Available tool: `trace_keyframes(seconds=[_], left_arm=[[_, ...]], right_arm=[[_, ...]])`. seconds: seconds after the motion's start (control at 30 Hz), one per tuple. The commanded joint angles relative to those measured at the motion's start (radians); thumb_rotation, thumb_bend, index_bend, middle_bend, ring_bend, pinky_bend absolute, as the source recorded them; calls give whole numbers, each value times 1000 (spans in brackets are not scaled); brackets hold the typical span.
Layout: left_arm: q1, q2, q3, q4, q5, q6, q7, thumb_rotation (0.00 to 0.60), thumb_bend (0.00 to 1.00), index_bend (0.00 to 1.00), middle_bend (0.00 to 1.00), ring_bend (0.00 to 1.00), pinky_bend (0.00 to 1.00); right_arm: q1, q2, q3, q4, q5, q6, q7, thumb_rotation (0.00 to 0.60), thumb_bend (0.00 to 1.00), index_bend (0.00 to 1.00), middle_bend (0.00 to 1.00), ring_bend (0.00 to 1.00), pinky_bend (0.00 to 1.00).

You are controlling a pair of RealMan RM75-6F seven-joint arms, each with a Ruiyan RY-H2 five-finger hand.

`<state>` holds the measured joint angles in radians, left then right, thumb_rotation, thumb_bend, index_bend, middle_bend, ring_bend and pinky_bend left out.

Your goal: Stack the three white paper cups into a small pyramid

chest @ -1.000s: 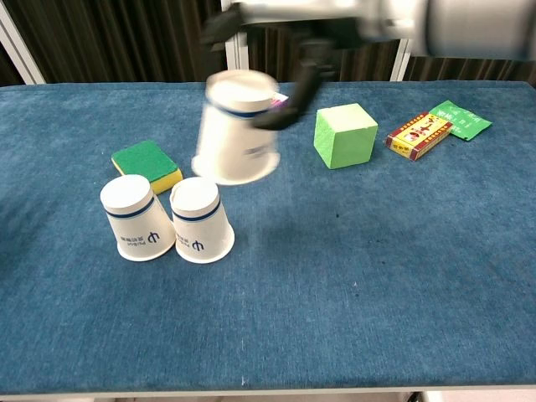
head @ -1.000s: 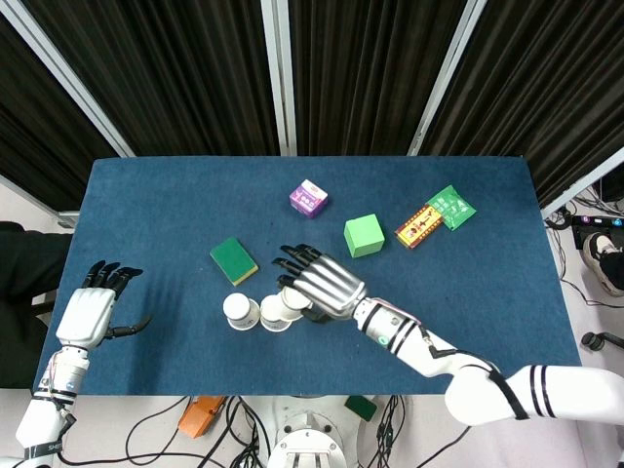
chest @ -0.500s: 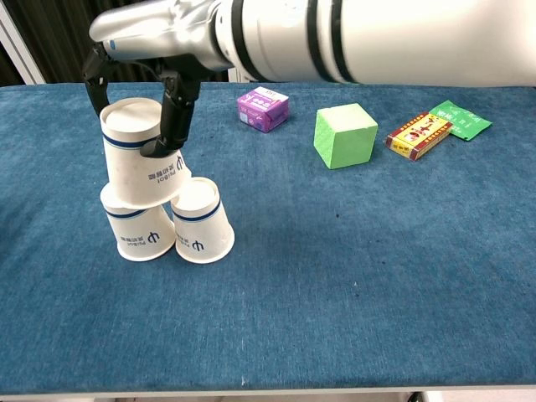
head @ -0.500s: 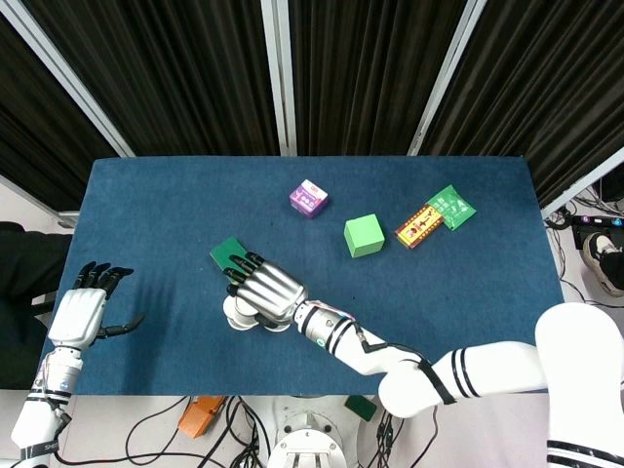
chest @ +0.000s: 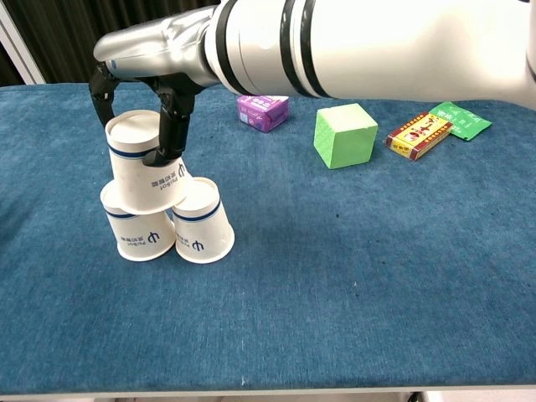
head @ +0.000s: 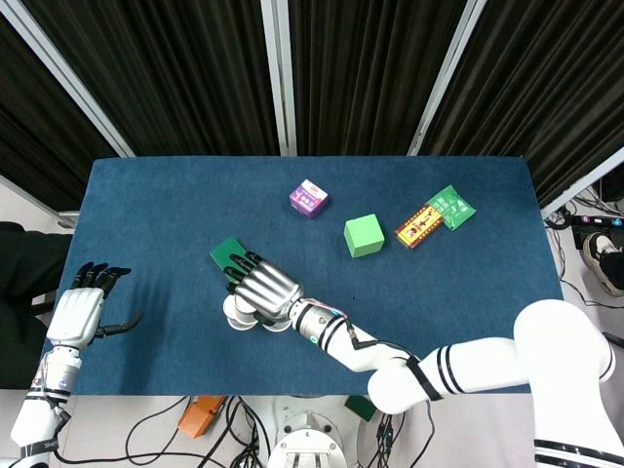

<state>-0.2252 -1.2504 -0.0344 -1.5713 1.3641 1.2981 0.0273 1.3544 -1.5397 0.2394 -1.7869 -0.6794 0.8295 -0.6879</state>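
While the right hand grips the top paper cup, which rests mostly on the left base cup and off-centre from the right base cup, release may topple it. Chest view shows this offset; head view partly hides the cups but shows the left hand spread wide, empty.

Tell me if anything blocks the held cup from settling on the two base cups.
Nothing visible does. The top cup, held by the right hand, already sits over the left base cup and right base cup; the sponge lies behind.
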Motion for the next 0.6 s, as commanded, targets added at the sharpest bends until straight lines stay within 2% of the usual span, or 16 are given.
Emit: trace_keyframes(seconds=[0.03, 0.43, 0.6], left_arm=[[1, -1, -1, 2, -1, -1, -2, 418, 230, 188, 202, 113, 0], [8, -7, -5, 9, 1, 2, -5, 420, 229, 188, 194, 113, 0], [11, -2, -10, 7, 2, 8, -10, 417, 229, 188, 193, 113, 0]], right_arm=[[8, -1, -6, 5, 1, -1, 6, 600, 500, 363, 198, 81, 168], [27, 11, -34, -14, 3, 20, 15, 600, 501, 267, 198, 80, 164], [-4, 70, -40, -78, -28, 94, 15, 600, 500, 180, 197, 58, 149]])
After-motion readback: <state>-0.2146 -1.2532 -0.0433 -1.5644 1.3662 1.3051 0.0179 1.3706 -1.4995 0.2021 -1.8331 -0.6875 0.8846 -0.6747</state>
